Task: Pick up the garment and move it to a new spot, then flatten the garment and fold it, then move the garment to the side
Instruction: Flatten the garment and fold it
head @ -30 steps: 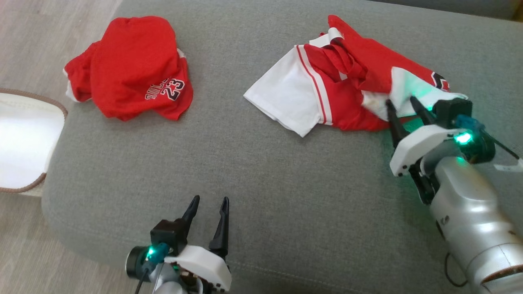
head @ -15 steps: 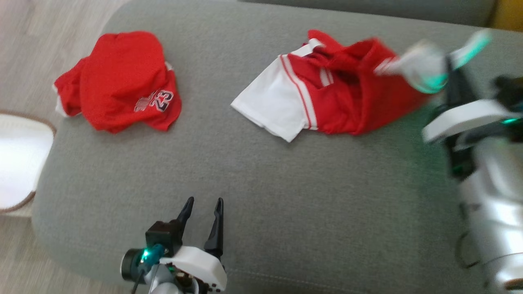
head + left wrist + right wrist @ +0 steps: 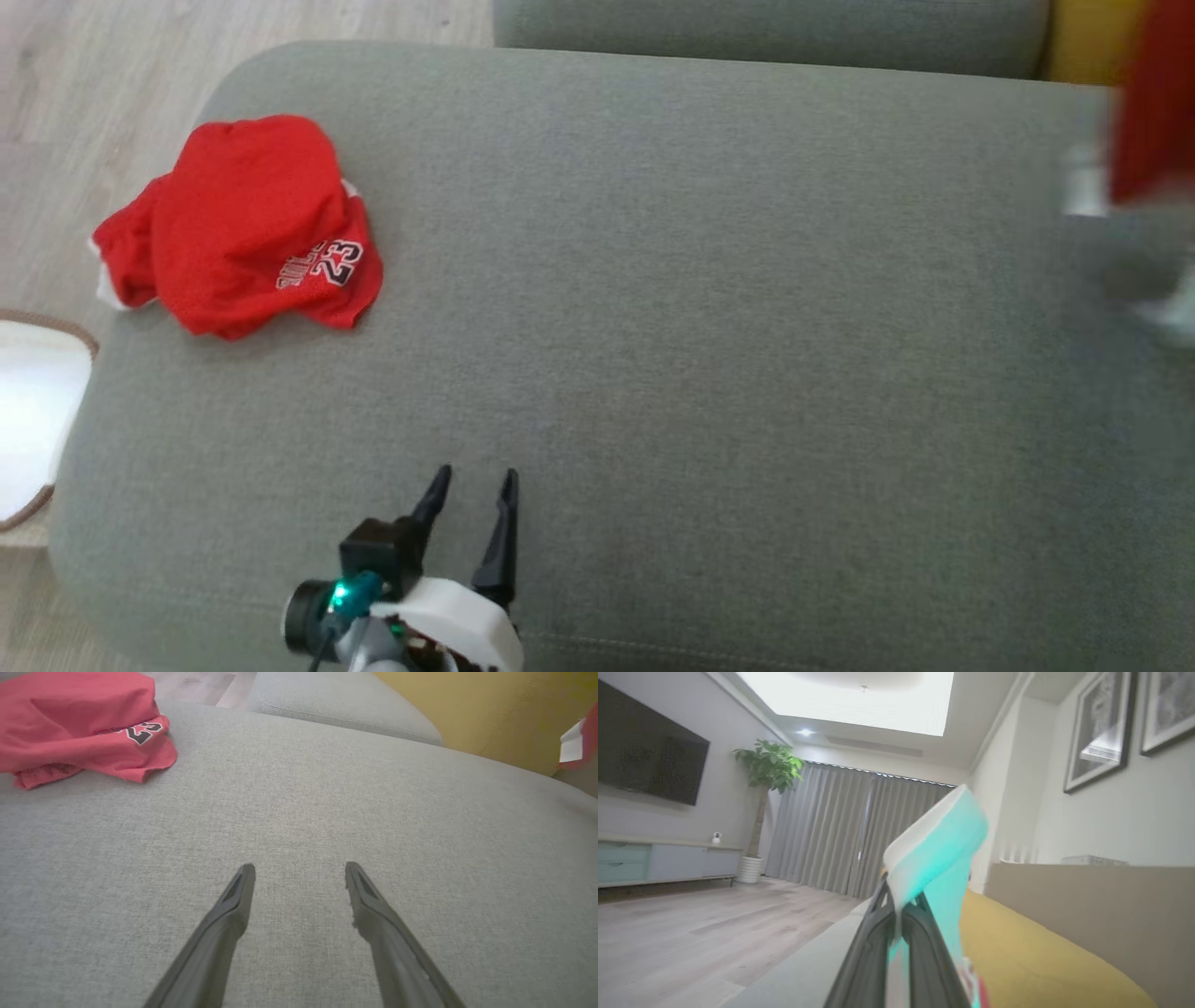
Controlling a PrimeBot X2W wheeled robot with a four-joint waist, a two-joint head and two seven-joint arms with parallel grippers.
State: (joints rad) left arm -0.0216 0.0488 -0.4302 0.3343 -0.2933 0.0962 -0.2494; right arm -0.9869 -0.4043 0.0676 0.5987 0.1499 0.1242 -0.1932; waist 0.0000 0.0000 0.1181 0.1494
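The garment (image 3: 1153, 103), red and white, hangs as a blur at the upper right edge of the head view, lifted off the grey sofa seat (image 3: 672, 336). In the right wrist view my right gripper (image 3: 896, 893) is shut on a white fold of the garment (image 3: 936, 844), lit teal, with the fingers pointing up into the room. A corner of the garment (image 3: 579, 742) shows at the far right of the left wrist view. Low over the seat's front stands my left gripper (image 3: 471, 481), open with nothing between its fingers (image 3: 233, 905).
A second red jersey (image 3: 238, 224) marked 23 lies crumpled at the seat's left end, also seen as the red jersey (image 3: 79, 723) in the left wrist view. A white bag with a brown rim (image 3: 28, 401) sits on the floor at the left. A yellow cushion (image 3: 1083, 37) lies behind.
My right gripper has shut on the garment and swept it up and to the right, off the seat. The head camera has shifted. The left gripper has stayed put.
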